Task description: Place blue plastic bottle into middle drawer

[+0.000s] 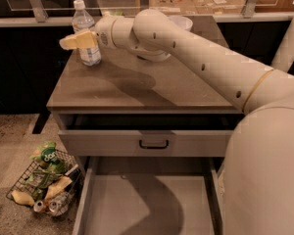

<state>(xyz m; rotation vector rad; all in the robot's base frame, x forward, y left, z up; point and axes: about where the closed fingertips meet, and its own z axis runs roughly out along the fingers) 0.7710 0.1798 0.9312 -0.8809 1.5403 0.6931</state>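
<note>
The blue plastic bottle (84,21), clear with a white cap and a pale label, stands upright at the back left of the cabinet top (137,89). My gripper (76,40) reaches in from the right and lies across the front of the bottle at label height, overlapping it. The arm crosses the whole cabinet top. The middle drawer (147,207) is pulled far out at the bottom of the view, showing a plain pale grey floor with the arm's shadow on it. Nothing lies in it.
A drawer with a small black handle (153,144) sits slightly open above the middle drawer. A white bowl (182,21) stands at the back of the cabinet top. A wire basket (45,182) of snack bags and cans sits on the floor at left.
</note>
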